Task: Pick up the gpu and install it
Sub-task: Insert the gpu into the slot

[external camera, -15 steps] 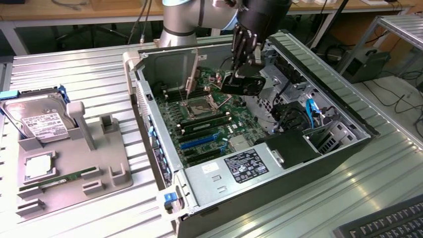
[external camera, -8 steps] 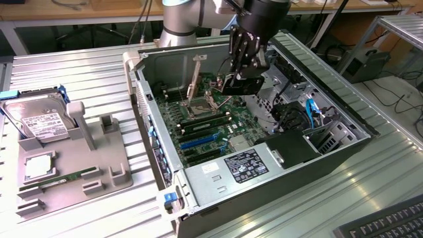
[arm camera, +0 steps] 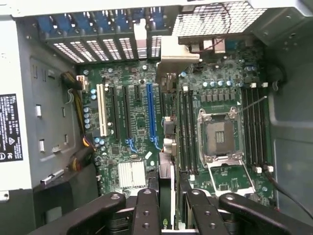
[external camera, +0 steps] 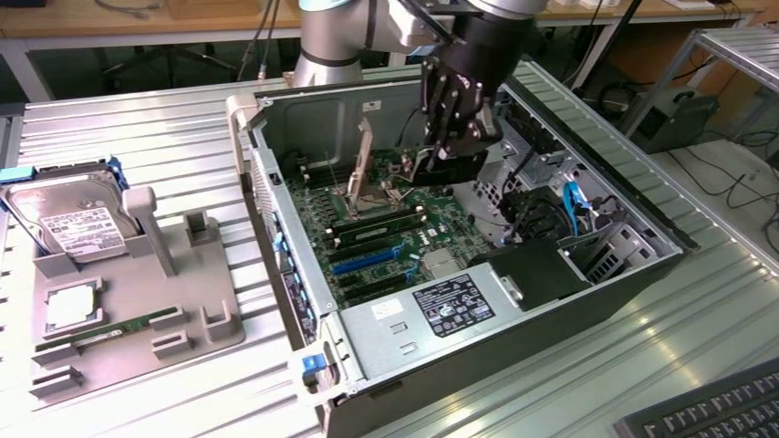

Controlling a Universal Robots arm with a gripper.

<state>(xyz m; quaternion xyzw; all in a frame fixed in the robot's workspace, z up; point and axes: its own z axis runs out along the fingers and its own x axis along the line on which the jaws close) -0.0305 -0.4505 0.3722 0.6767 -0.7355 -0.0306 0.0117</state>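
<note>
My gripper [external camera: 453, 151] hangs inside the open computer case [external camera: 633, 214], above the motherboard [external camera: 389, 228]. It is shut on the gpu [external camera: 455, 172], a thin black card held on edge. In the wrist view the gpu [arm camera: 167, 171] runs edge-on away from between my fingers [arm camera: 146, 210], and its silver bracket [arm camera: 177, 55] is at the far end by the case's rear slot covers. The card is above the board between the blue expansion slot [arm camera: 150, 110] and the memory slots [arm camera: 187, 127]. I cannot tell whether it touches the board.
The CPU socket [arm camera: 218, 137] stands open with its lever raised. A power supply [external camera: 453, 306] fills the case's near corner. At the exterior view's left, a grey fixture [external camera: 201, 283] carries a silver hard drive [external camera: 67, 219] and a green memory stick [external camera: 116, 327]. A keyboard [external camera: 718, 415] lies at the lower right.
</note>
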